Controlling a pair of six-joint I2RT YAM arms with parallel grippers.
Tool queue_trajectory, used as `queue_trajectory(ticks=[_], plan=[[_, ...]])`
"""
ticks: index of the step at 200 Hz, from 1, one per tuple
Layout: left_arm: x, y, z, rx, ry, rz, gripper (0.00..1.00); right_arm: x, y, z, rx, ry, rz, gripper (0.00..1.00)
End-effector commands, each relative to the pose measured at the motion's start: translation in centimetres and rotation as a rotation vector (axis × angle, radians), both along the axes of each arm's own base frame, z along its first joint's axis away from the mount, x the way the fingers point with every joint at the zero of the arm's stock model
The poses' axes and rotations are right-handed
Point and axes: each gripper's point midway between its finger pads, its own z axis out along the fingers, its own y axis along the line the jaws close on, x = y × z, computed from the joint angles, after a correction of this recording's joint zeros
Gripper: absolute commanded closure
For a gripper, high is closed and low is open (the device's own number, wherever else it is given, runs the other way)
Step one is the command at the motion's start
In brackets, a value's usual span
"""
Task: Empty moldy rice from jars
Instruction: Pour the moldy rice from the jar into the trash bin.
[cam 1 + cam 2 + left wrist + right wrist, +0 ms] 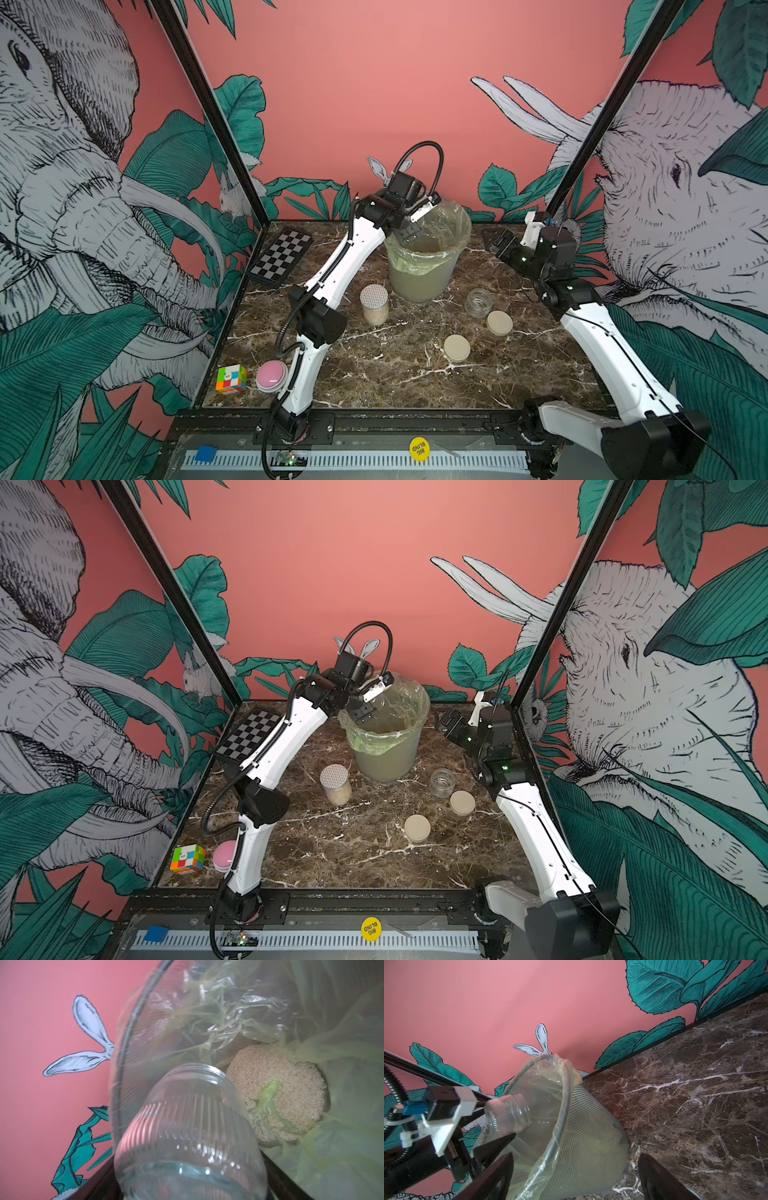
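My left gripper [409, 232] [190, 1188] is shut on a clear ribbed jar [187, 1126] [508, 1113] with no lid. The jar is tipped mouth-down over the bin [419, 274] [386, 758] and looks empty. Moldy rice [276, 1093] lies in a beige heap on the green-tinted bag at the bin's bottom. A taller jar [374, 304] [336, 784] with a white dotted lid stands left of the bin, with rice [376, 318] inside. An open squat jar [478, 302] stands empty to the right, with two beige lids [499, 322] [456, 348] near it. My right gripper [494, 243] [575, 1180] is open beside the bin, holding nothing.
A checkerboard [280, 257] leans at the back left corner. A colour cube [231, 378] and a pink dome [271, 375] sit at the front left, beside the left arm's base. Black frame posts rise at both back corners. The marble table [395, 374] ends at a black rail in front.
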Motion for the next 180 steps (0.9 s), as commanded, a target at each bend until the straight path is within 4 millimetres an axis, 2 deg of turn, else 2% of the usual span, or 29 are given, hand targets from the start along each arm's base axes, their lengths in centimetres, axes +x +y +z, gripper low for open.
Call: queue_trajectory(ticks=[1, 11, 14, 21, 30, 45, 60, 65, 73, 83, 92, 102, 113, 120, 136, 144, 150, 155, 160, 171, 173, 176, 180], plan=[[-4.6, -4.0, 6.6, -0.212, -0.048, -0.119, 1.0, 0.2, -0.1, 1.6, 0.018, -0.062, -0.007, 0.07], [-4.5, -2.9, 7.8, -0.269, -0.034, -0.096, 1.0, 0.2, -0.1, 1.6, 0.017, -0.06, -0.003, 0.07], [-3.8, -1.7, 8.4, -0.301, -0.028, -0.067, 1.0, 0.1, -0.1, 1.5, 0.016, -0.059, -0.003, 0.07], [-3.0, -0.2, 9.3, -0.383, -0.009, -0.03, 1.0, 0.0, -0.1, 1.7, 0.014, -0.065, -0.004, 0.07], [-2.8, 0.3, 10.3, -0.487, 0.012, -0.024, 1.0, -0.2, -0.3, 1.7, 0.01, -0.07, -0.013, 0.07], [-4.2, -0.2, 9.5, -0.468, 0.035, -0.064, 1.0, -0.1, -0.4, 1.6, 0.008, -0.073, -0.019, 0.07], [-3.4, 1.3, 9.4, -0.443, 0.006, 0.019, 1.0, -0.1, -0.3, 1.8, 0.007, -0.074, -0.01, 0.07], [-3.3, 0.8, 9.5, -0.47, 0.018, 0.008, 1.0, 0.0, -0.3, 1.8, 0.01, -0.077, -0.008, 0.07], [-4.3, -1.0, 9.3, -0.496, 0.067, -0.063, 1.0, 0.1, -0.2, 1.8, 0.02, -0.081, -0.007, 0.07], [-5.1, -2.4, 8.4, -0.436, 0.083, -0.1, 1.0, 0.4, 0.0, 1.8, 0.024, -0.078, 0.0, 0.07], [-4.7, -1.4, 7.8, -0.337, 0.047, -0.043, 1.0, 0.4, 0.2, 1.6, 0.023, -0.067, 0.011, 0.08], [-3.7, -0.1, 7.4, -0.318, 0.036, 0.013, 1.0, 0.4, 0.3, 1.7, 0.025, -0.07, 0.014, 0.08], [-3.5, -0.3, 6.9, -0.338, 0.059, 0.001, 1.0, 0.3, 0.2, 1.7, 0.032, -0.078, 0.008, 0.08], [-4.0, -0.8, 6.6, -0.323, 0.072, -0.028, 1.0, 0.2, 0.1, 1.7, 0.032, -0.078, 0.005, 0.08], [-3.3, 0.3, 6.5, -0.301, 0.047, 0.029, 1.0, 0.1, 0.1, 1.7, 0.021, -0.073, 0.008, 0.08], [-3.4, -1.0, 6.7, -0.363, 0.068, -0.004, 1.0, 0.1, 0.2, 1.8, 0.021, -0.078, 0.01, 0.08], [-4.3, -2.7, 6.4, -0.389, 0.105, -0.071, 1.0, 0.2, 0.2, 1.7, 0.027, -0.079, 0.01, 0.08], [-5.2, -3.8, 5.9, -0.352, 0.109, -0.108, 1.0, 0.3, 0.2, 1.7, 0.027, -0.079, 0.011, 0.08], [-5.8, -3.9, 5.5, -0.283, 0.087, -0.109, 1.0, 0.4, 0.4, 1.7, 0.028, -0.077, 0.016, 0.08], [-4.9, -1.0, 5.4, -0.179, 0.037, -0.003, 1.0, 0.6, 0.6, 1.6, 0.028, -0.067, 0.028, 0.08], [-4.9, -0.7, 5.6, -0.188, 0.037, 0.008, 1.0, 0.6, 0.6, 1.7, 0.028, -0.067, 0.029, 0.08], [-3.9, 0.7, 5.8, -0.219, 0.046, 0.048, 1.0, 0.5, 0.6, 1.7, 0.028, -0.069, 0.032, 0.08], [-3.3, 1.2, 6.1, -0.291, 0.071, 0.062, 1.0, 0.4, 0.6, 1.8, 0.029, -0.073, 0.034, 0.08]])
